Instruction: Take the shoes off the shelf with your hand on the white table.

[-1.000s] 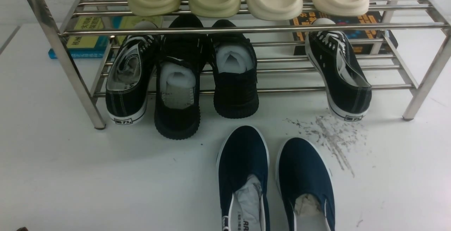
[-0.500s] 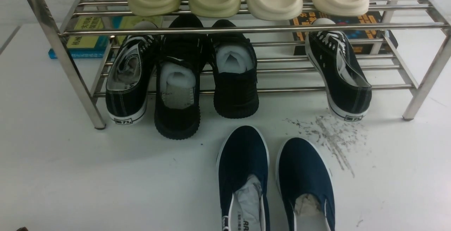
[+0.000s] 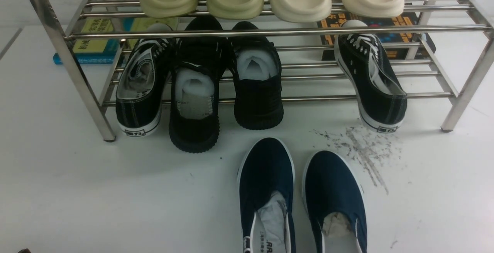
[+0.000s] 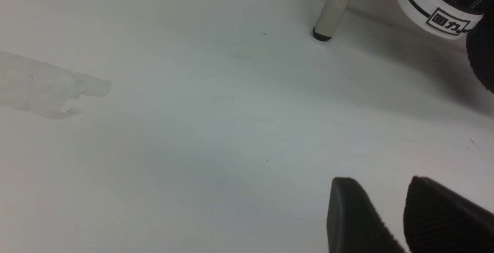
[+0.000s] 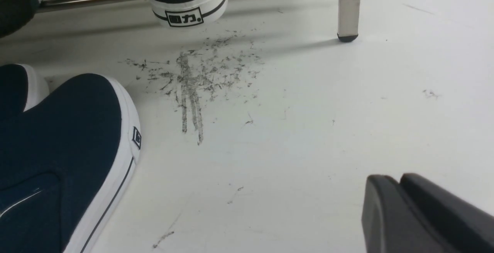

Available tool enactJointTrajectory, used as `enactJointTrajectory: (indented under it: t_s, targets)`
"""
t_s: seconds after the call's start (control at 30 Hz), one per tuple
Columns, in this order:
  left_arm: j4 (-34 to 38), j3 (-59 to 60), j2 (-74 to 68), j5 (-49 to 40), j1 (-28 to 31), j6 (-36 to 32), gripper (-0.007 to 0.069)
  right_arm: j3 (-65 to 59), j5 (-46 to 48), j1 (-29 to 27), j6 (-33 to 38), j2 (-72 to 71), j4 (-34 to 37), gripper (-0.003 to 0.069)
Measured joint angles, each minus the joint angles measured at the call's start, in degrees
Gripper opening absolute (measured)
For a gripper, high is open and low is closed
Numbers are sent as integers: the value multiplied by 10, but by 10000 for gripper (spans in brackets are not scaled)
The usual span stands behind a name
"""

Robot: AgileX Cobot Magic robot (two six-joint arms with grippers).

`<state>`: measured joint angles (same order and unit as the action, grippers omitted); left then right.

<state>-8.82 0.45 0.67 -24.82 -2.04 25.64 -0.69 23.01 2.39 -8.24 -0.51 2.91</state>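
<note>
Right gripper [image 5: 389, 191] low over bare white table [image 3: 96, 191], jaws together, holding nothing. Left gripper [image 4: 386, 206] likewise empty over the table, jaws slightly parted. Navy shoes [image 3: 301, 195] off the shelf [image 3: 270, 33], side by side on the table at 6 o'clock from the lower tier, toes toward it. Scuff streaks [image 3: 362, 148] just at 1 o'clock of the right shoe. Wide free table at 9 o'clock of the pair.
</note>
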Motion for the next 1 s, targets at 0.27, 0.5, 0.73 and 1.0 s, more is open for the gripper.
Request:
enactJointTrajectory:
  t_s: [0.27, 0.5, 0.73, 1.0]
  targets:
    - [0, 0, 0, 0, 0, 0, 239, 0, 0, 0, 0, 0, 0, 80]
    - [0, 0, 0, 0, 0, 0, 239, 0, 0, 0, 0, 0, 1, 83]
    - [0, 0, 0, 0, 0, 0, 239, 0, 0, 0, 0, 0, 1, 94]
    - [0, 0, 0, 0, 0, 0, 239, 0, 0, 0, 0, 0, 1, 104]
